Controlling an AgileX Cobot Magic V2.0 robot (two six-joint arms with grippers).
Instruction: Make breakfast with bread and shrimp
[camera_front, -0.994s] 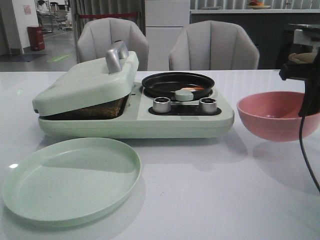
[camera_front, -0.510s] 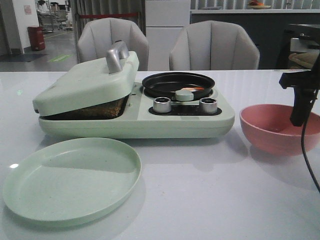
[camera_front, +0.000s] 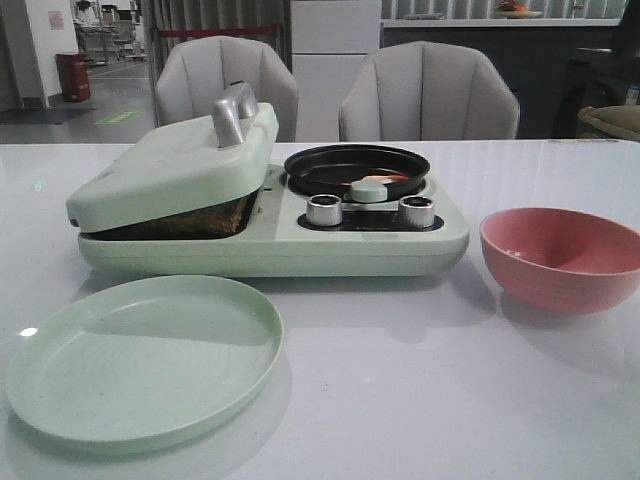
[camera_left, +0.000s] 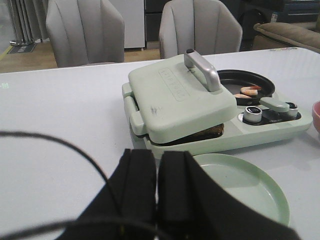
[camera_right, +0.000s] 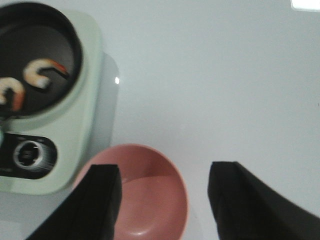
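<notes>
A brown edge of bread (camera_front: 190, 218) shows under the tilted lid (camera_front: 170, 165) of the pale green breakfast maker; it also shows in the left wrist view (camera_left: 207, 133). Two curled orange-pink shrimp (camera_right: 42, 70) lie in the maker's round black pan (camera_front: 355, 165), and they also show in the left wrist view (camera_left: 248, 91). My left gripper (camera_left: 157, 165) is shut and empty, high over the table in front of the maker. My right gripper (camera_right: 165, 200) is open and empty, high above the pink bowl (camera_right: 145, 200). Neither gripper shows in the front view.
The empty pink bowl (camera_front: 560, 255) stands right of the maker. An empty pale green plate (camera_front: 145, 355) lies in front of the maker, also in the left wrist view (camera_left: 240, 185). Two knobs (camera_front: 323, 209) sit on the maker's front. Two chairs (camera_front: 425, 90) stand behind the table.
My right arm, which hung over the pink bowl, has risen out of the front view. The bowl was lowered onto the table about a second ago and now rests still.
</notes>
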